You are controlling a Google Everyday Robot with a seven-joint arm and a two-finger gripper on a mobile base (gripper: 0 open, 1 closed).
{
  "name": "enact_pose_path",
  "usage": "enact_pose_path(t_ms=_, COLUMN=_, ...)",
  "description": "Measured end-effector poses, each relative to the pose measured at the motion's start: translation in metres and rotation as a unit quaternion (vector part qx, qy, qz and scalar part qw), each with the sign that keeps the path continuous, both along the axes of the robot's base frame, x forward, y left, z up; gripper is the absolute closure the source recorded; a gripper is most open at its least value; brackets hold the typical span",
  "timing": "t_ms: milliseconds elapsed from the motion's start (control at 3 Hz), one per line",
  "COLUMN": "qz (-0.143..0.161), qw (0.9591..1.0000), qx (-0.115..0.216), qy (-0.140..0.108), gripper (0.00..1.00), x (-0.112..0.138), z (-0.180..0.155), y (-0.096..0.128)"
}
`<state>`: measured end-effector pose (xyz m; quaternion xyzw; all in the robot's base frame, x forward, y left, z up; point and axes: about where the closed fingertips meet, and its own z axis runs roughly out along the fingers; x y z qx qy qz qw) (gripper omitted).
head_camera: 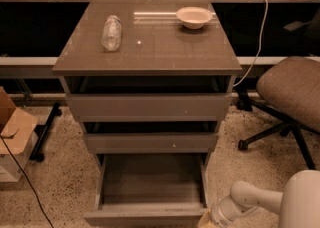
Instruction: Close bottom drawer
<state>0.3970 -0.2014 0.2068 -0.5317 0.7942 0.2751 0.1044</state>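
Note:
The bottom drawer (150, 187) of the grey-brown cabinet is pulled far out; its shallow box looks empty and its flat front (145, 218) lies at the lower edge of the view. My gripper (209, 220) is at the lower right, next to the right end of that drawer front, mostly cut off by the edge of the view. The white arm (250, 197) reaches in from the bottom right corner. The middle drawer (150, 142) and the top drawer (147, 106) stand slightly out.
On the cabinet top lie a clear plastic bottle (111, 32) and a white bowl (194, 17). An office chair (292, 92) stands to the right, a cardboard box (12, 137) to the left. A cable (257, 47) hangs behind. The floor is speckled.

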Motion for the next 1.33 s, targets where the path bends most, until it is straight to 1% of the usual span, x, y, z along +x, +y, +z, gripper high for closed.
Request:
enact_pose_path(t_ms=333, qz=-0.022, qw=0.9991, qx=0.034, qy=0.01, gripper=1.0, x=0.01, z=-0.04, y=0.004)
enact_pose_path(t_ms=667, qz=-0.022, qw=0.9991, qx=0.034, qy=0.01, gripper=1.0, x=0.01, z=-0.041, y=0.004)
enact_pose_path(t_ms=1000, qz=-0.016, qw=0.9988, qx=0.037, qy=-0.027, gripper=1.0, x=0.026, z=-0.044, y=0.021)
enact_pose_path(t_ms=1333, qz=-0.007, qw=0.9967, qx=0.043, qy=-0.069, gripper=1.0, x=0.05, z=-0.046, y=0.041)
